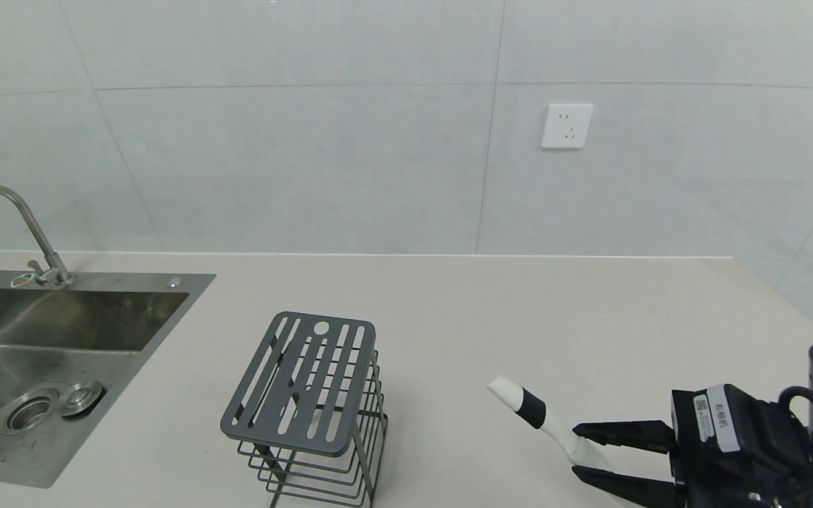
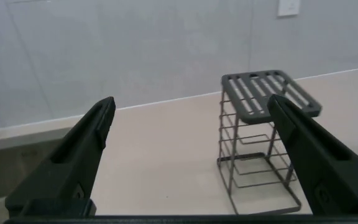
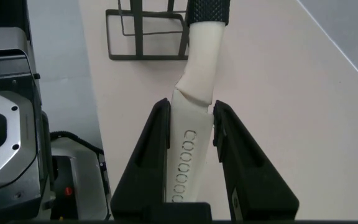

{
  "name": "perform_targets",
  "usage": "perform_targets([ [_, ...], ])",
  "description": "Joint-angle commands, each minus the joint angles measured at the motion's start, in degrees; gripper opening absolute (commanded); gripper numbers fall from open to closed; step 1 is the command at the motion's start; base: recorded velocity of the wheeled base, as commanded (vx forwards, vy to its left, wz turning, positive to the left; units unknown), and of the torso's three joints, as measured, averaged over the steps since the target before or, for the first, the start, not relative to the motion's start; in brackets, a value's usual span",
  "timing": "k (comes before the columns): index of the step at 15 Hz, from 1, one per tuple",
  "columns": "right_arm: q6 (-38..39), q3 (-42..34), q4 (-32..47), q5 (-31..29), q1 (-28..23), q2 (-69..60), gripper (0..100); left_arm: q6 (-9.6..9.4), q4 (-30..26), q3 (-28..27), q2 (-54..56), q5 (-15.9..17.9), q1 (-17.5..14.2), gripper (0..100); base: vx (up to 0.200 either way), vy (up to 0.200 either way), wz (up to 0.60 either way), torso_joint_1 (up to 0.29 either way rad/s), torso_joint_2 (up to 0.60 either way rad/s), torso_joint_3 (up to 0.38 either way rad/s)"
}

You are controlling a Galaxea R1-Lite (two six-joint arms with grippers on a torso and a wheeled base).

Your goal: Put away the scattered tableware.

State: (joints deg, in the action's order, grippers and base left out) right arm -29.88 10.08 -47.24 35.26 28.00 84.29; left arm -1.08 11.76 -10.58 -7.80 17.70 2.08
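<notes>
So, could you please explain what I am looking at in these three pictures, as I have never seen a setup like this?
This is a two-armed robot tidying a kitchen counter. The wide picture comes from a camera on its head. The other two come from cameras on its wrists, each looking along that arm's gripper. On the counter stands a grey wire rack, with a sink and tap towards the robot's left. The right gripper is shut on a white utensil with a black band, apparently a knife. The left gripper is open and empty, facing the rack.
</notes>
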Motion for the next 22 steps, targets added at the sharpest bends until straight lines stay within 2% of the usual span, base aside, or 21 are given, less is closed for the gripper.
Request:
perform_targets([
  [1,0.00,-0.15,-0.05,0.08,0.12,-0.35,0,1.44,0.54,-6.73,-12.06,2.78,4.68,100,0.000,0.000,0.00,0.000,0.00,0.000],
  [3,0.17,-0.06,-0.05,0.08,0.30,-1.14,0,1.26,0.80,-9.19,-15.66,6.91,9.69,100,0.000,0.000,0.00,0.000,0.00,0.000],
  [4,0.26,-0.24,-0.05,0.08,0.30,-1.84,0,0.91,0.80,-9.55,-16.90,10.34,11.71,100,0.000,0.000,0.00,0.000,0.00,0.000],
  [5,0.35,-0.85,-0.05,-0.01,0.30,-2.72,0,-1.55,0.72,-9.11,-17.77,15.08,13.47,100,0.000,0.000,0.00,0.000,0.00,0.000],
  [7,0.44,-0.85,-0.13,-0.01,0.21,-3.25,0,-12.63,0.72,-8.84,-21.91,20.88,14.79,100,0.000,0.000,0.00,0.000,0.00,0.000],
  [8,0.52,-0.41,-0.22,-0.01,0.21,-3.25,0,-16.93,0.89,-9.11,-24.54,22.38,14.79,100,0.000,0.000,0.00,0.000,0.00,0.000],
  [9,1.14,-0.33,-0.40,-0.01,0.21,-3.25,0,-19.83,1.60,-9.11,-27.18,23.17,14.79,100,0.000,0.000,0.00,0.000,0.00,0.000],
  [10,2.81,-0.33,-0.49,-0.01,0.30,-3.25,0,-20.62,3.09,-9.11,-29.64,23.96,14.79,100,0.000,0.000,0.00,0.000,0.00,0.000],
  [13,3.42,-0.68,-0.40,-0.10,0.56,-3.25,0,-20.45,5.81,-9.63,-35.26,25.89,15.23,100,0.000,0.000,0.00,0.000,0.00,0.000],
  [16,3.51,-0.24,-2.24,-0.10,0.83,-2.99,0,-17.90,7.66,-10.42,-42.74,26.86,20.33,100,0.000,0.000,0.00,0.000,0.00,0.000],
  [20,5.09,-0.15,-5.94,-0.10,2.32,-2.72,0,-17.72,14.25,-11.74,-51.96,26.95,23.67,100,0.000,0.000,0.00,0.000,0.00,0.000],
  [22,5.01,0.11,-6.46,-0.10,2.41,-2.72,0,-17.72,14.78,-12.62,-55.30,26.95,25.95,100,0.000,0.000,0.00,0.000,0.00,0.000],
])
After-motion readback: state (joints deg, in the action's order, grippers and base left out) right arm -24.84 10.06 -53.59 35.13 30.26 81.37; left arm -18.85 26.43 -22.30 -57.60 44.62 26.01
